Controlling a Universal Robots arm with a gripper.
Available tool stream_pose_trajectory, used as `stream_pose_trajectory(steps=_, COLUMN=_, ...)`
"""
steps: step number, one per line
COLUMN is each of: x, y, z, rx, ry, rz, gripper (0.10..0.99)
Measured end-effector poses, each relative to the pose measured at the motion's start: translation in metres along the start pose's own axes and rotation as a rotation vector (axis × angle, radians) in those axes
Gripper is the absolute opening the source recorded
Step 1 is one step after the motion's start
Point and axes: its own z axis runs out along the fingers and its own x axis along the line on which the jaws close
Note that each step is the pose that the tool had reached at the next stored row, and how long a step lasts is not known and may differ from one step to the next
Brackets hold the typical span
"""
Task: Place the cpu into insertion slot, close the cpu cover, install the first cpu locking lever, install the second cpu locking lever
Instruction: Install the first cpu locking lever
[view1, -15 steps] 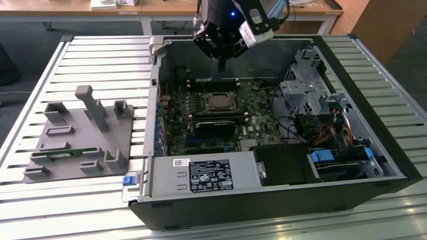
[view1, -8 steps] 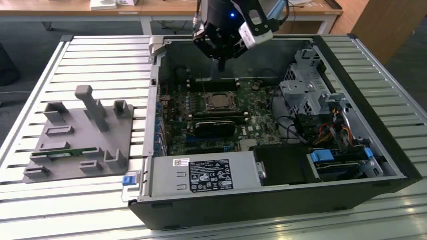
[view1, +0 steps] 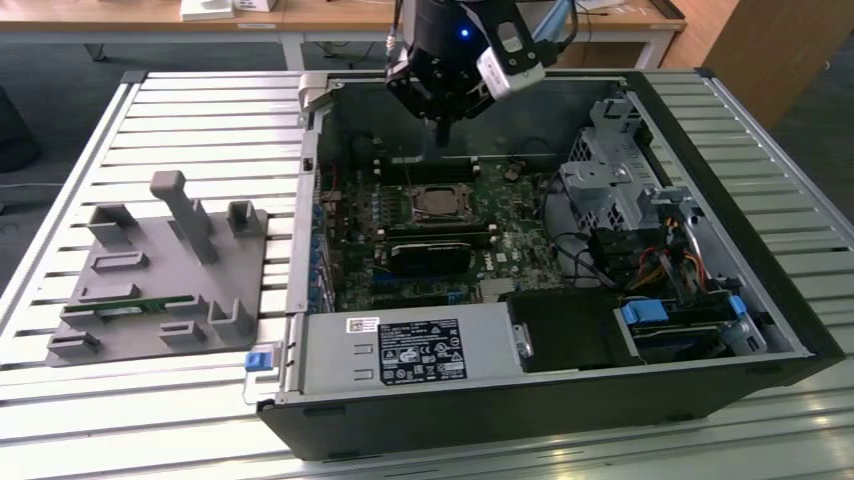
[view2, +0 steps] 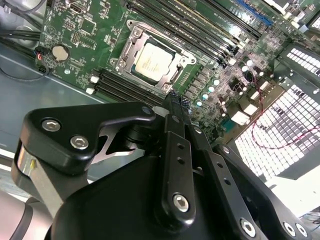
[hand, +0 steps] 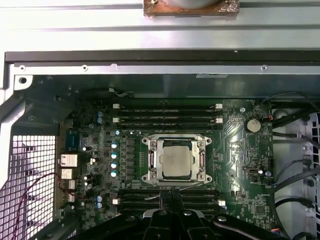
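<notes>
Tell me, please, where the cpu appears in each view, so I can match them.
Exterior view: the cpu inside the case, lower in the picture than the gripper.
First wrist view: the cpu framed by the cpu cover, just past the gripper.
Second wrist view: the cpu likewise, past the gripper.
Shared landmark: the gripper's tip.

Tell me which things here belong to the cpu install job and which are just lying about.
Job in hand: gripper, cpu, cpu cover, insertion slot.

Lying about: grey fixture block, memory slots, coin battery, power supply.
</notes>
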Motion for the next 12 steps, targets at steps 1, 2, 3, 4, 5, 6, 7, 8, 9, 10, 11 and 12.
stream_pose_trajectory(steps=1, x=0.0, y=0.0, z=0.0004, rx=0.0, ry=0.0, rz=0.0, gripper=0.106)
stream_pose_trajectory(steps=2, x=0.0001, y=-0.0001, z=0.0008, rx=0.0, ry=0.0, rz=0.0, gripper=0.106)
stream_pose_trajectory(steps=3, x=0.0001, y=-0.0001, z=0.0012, rx=0.0, ry=0.0, rz=0.0, gripper=0.106)
stream_pose_trajectory(steps=4, x=0.0, y=-0.0001, z=0.0017, rx=0.0, ry=0.0, rz=0.0, gripper=0.106)
stream_pose_trajectory(steps=5, x=0.0, y=-0.0002, z=0.0021, rx=0.0, ry=0.0, rz=0.0, gripper=0.106)
stream_pose_trajectory(steps=6, x=0.0001, y=-0.0002, z=0.0025, rx=0.0, ry=0.0, rz=0.0, gripper=0.106)
stream_pose_trajectory(steps=7, x=0.0001, y=-0.0003, z=0.0028, rx=0.0, ry=0.0, rz=0.0, gripper=0.106)
stream_pose_trajectory(steps=8, x=0.0002, y=-0.0003, z=0.0033, rx=0.0, ry=0.0, rz=0.0, gripper=0.106)
stream_pose_trajectory(steps=9, x=0.0006, y=-0.0003, z=0.0037, rx=0.0, ry=0.0, rz=0.0, gripper=0.106)
stream_pose_trajectory(steps=10, x=0.0011, y=-0.0004, z=0.0042, rx=0.0, ry=0.0, rz=0.0, gripper=0.106)
stream_pose_trajectory(steps=11, x=0.0021, y=-0.0005, z=0.0048, rx=0.0, ry=-0.0002, rz=0.0, gripper=0.106)
stream_pose_trajectory(steps=12, x=0.003, y=-0.0006, z=0.0056, rx=0.0, ry=-0.0004, rz=0.0, gripper=0.106)
